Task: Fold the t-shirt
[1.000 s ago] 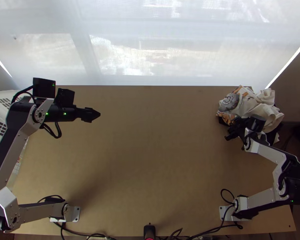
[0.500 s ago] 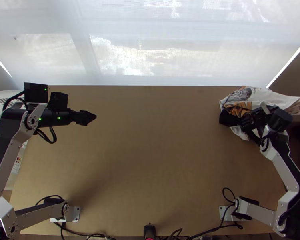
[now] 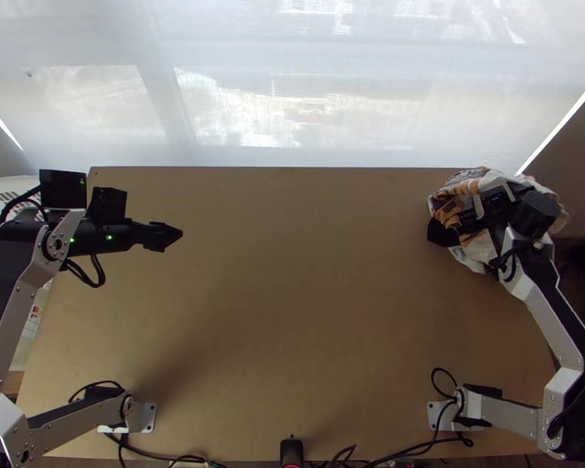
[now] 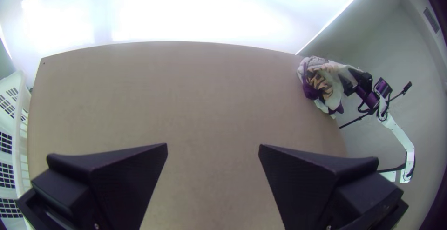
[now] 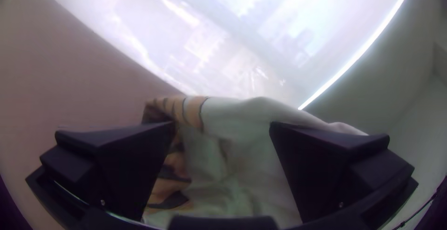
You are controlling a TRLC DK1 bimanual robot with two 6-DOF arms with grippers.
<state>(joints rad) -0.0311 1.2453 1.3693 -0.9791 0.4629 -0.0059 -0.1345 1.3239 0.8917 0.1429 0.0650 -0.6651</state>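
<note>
Bunched t-shirt (image 3: 450, 209), white with orange print

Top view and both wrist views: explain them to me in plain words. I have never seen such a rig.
You see two robot arms: a left arm and a right arm. The top view looks steeply down on the wooden table from over its near edge. Each wrist view comes from a camera on one arm, with that arm's own two black fingers at the bottom.

At the table's far right corner lies the T-shirt, bunched, pale with an orange and black print. The right tool is at it, fingers apart, cloth showing between them; I cannot make out a grip. The left tool is open over the table's left part, holding nothing.
</note>
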